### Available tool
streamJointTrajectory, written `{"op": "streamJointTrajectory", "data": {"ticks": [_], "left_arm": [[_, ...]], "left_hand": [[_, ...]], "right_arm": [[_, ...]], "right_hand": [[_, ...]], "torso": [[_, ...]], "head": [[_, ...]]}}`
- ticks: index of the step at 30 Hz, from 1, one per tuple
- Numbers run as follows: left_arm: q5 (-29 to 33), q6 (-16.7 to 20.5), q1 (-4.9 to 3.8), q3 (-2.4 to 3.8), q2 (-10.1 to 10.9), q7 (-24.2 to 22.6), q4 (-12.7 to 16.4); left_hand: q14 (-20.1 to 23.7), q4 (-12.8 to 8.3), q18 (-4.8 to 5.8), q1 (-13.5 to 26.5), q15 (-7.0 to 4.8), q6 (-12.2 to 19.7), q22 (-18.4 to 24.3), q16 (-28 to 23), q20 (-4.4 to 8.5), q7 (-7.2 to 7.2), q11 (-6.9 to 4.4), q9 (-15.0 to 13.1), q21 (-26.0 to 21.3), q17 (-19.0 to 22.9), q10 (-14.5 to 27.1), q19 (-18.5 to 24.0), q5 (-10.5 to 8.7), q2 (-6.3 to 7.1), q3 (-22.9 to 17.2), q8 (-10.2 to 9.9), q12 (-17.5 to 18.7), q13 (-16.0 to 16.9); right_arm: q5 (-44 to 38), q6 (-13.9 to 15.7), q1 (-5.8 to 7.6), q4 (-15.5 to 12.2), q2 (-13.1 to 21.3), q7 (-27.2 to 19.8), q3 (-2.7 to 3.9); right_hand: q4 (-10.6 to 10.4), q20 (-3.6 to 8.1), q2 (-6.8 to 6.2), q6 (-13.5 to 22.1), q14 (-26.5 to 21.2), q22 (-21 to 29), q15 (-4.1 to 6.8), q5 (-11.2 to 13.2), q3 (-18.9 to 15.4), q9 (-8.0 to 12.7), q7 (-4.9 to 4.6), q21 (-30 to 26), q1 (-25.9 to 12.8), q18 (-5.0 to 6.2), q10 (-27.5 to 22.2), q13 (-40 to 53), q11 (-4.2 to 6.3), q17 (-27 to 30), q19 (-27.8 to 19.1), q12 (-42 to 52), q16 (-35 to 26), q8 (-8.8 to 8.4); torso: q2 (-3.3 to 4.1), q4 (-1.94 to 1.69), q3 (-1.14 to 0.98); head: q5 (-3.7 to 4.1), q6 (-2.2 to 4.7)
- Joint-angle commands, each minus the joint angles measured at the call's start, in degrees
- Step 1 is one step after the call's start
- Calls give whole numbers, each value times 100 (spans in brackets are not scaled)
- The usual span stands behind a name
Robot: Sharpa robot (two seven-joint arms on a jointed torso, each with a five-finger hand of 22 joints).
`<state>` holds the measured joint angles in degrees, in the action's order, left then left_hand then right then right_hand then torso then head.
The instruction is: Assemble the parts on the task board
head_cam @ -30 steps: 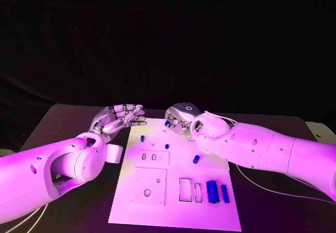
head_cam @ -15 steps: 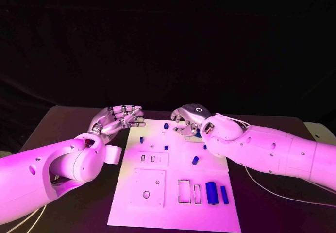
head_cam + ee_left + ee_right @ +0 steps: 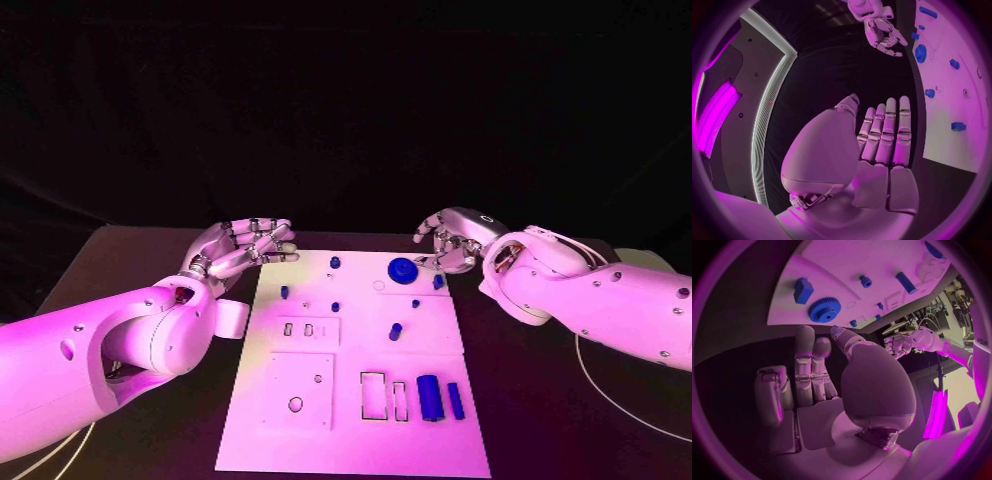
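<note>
Fingers of both hands, left point(image 3: 242, 245) spread and right point(image 3: 450, 238) curled, are empty beside the white task board point(image 3: 353, 440); its blue toothed plastic gear point(image 3: 402, 268) looks light, rigid, best pinched by the rim.

The left hand point(image 3: 242, 246) overlaps the task board point(image 3: 361, 420) corner beside it, the right hand point(image 3: 451, 238) covers the table just beyond the gear point(image 3: 402, 268), and the parts point(image 3: 336, 262) between them are small blue pegs and the gear.

My head camera is looking down on the board point(image 3: 353, 400); both wrist cameras are peering past my palms (close up), sharing its gear point(image 3: 402, 268) end.
</note>
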<state>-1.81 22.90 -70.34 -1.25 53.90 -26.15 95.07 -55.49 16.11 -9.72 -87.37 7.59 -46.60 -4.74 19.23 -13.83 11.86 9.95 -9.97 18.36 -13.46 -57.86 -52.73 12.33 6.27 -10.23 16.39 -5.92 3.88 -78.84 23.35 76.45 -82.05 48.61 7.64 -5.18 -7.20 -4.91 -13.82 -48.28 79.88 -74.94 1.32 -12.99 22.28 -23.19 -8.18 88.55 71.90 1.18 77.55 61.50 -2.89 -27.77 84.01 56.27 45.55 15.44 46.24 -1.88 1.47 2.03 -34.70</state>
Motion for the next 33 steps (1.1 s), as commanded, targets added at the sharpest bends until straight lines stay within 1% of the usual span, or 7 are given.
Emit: {"op": "streamJointTrajectory", "data": {"ticks": [1,2,5,7,8,13,33], "left_arm": [[-22,-120,-8,5,-15,-24,-2],[-22,-122,-8,5,-16,-24,-4],[-22,-125,-8,5,-17,-22,-11],[-22,-127,-8,5,-18,-21,-15],[-22,-128,-7,5,-18,-20,-18],[-22,-131,-7,5,-19,-19,-33],[-22,-151,-7,5,-33,-8,-56]], "left_hand": [[-12,9,-82,14,8,6,5,-17,1,139,36,5,-5,-5,-9,-28,-27,30,-26,-23,25,-7],[-12,9,-82,14,8,6,5,-17,1,139,36,5,-5,-5,-9,-28,-27,30,-26,-23,25,-7],[-12,9,-82,14,8,6,5,-17,1,139,36,5,-5,-5,-9,-28,-27,30,-26,-23,25,-7],[-12,9,-82,14,8,6,5,-17,1,139,36,5,-5,-5,-9,-28,-27,30,-26,-23,25,-7],[-10,8,-82,14,7,4,6,-19,1,136,34,5,-7,-6,-12,-28,-27,30,-28,-23,26,-7],[-6,8,-83,14,5,0,9,-23,1,129,29,5,-9,-8,-18,-29,-28,30,-33,-22,29,-6],[-6,8,-83,14,5,0,9,-23,1,129,29,5,-9,-8,-18,-29,-28,30,-33,-22,29,-6]], "right_arm": [[645,-599,-3,46,6,-4,1],[659,-628,-5,70,-1,0,0],[659,-684,-20,148,-55,11,-2],[652,-694,-31,184,-97,13,-4],[648,-695,-38,203,-125,12,-6],[637,-671,-64,281,-252,11,-11],[439,-665,-113,565,-592,62,-38]], "right_hand": [[-99,-38,87,131,17,-1428,-40,-12,-159,-75,-40,96,29,-97,542,1820,-71,18,543,2367,-13,134],[-126,-47,88,170,13,-1422,-47,-8,-205,-88,-52,91,34,-96,689,2077,-79,22,538,2626,-9,164],[-161,-59,107,238,11,-1487,-61,-12,-276,-107,-69,133,67,-113,924,2442,-99,29,585,2988,2,215],[-175,-64,115,264,10,-1506,-66,-14,-304,-112,-75,145,78,-118,991,2536,-105,32,599,3079,5,231],[-183,-67,122,275,10,-1506,-69,-15,-320,-115,-78,145,86,-118,1037,2597,-109,34,599,3137,8,243],[-190,-69,129,294,8,-1506,-72,-16,-334,-116,-82,145,96,-118,1054,2621,-113,35,599,3161,10,249],[-156,-81,186,345,3,-1506,-83,11,-308,-118,-99,145,216,-118,1051,2629,-128,42,599,3170,17,272]], "torso": [[10,15,-11],[7,7,-5],[11,2,-9],[10,0,-1],[14,-3,-5],[4,-4,6],[-1,8,8]], "head": [[-13,-6],[-10,-9],[-13,-11],[-16,-24],[-15,-22],[-21,-47],[-35,-98]]}}
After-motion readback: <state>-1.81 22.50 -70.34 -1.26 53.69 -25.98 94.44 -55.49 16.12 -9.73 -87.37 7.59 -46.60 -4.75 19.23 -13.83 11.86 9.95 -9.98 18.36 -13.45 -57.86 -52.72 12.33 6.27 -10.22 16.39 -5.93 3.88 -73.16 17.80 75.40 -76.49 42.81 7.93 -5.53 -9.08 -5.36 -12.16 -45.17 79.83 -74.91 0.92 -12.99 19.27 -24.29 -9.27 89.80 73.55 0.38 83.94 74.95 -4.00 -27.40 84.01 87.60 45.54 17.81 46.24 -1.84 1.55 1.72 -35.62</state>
